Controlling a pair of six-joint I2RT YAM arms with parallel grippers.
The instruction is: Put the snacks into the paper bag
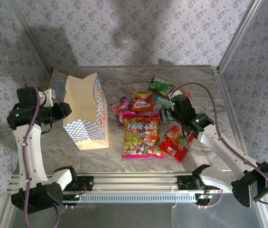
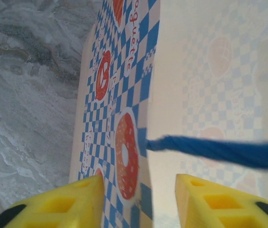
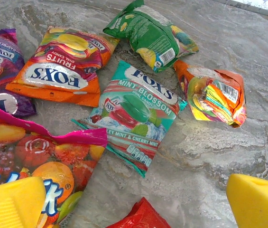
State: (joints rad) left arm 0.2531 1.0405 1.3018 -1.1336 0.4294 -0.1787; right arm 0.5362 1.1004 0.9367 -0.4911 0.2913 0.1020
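Over on the left of the table (image 1: 124, 78), the left gripper (image 2: 138, 199) is straddling the paper bag (image 1: 84, 111) wall beside its blue handle (image 2: 219, 151), fingers spread. The right gripper (image 3: 136, 204), spread too, is hovering over the teal packet (image 3: 136, 111). Next it is needing to drop and pinch. The snacks (image 1: 142, 135) are lying glossy and crinkled, all outside the bag.

Overhead view looks down; wrist views close on paper bag (image 2: 124, 118), snacks (image 3: 138, 109).

glossy snacks (image 1: 143, 135) beside checkered paper bag (image 1: 84, 111)
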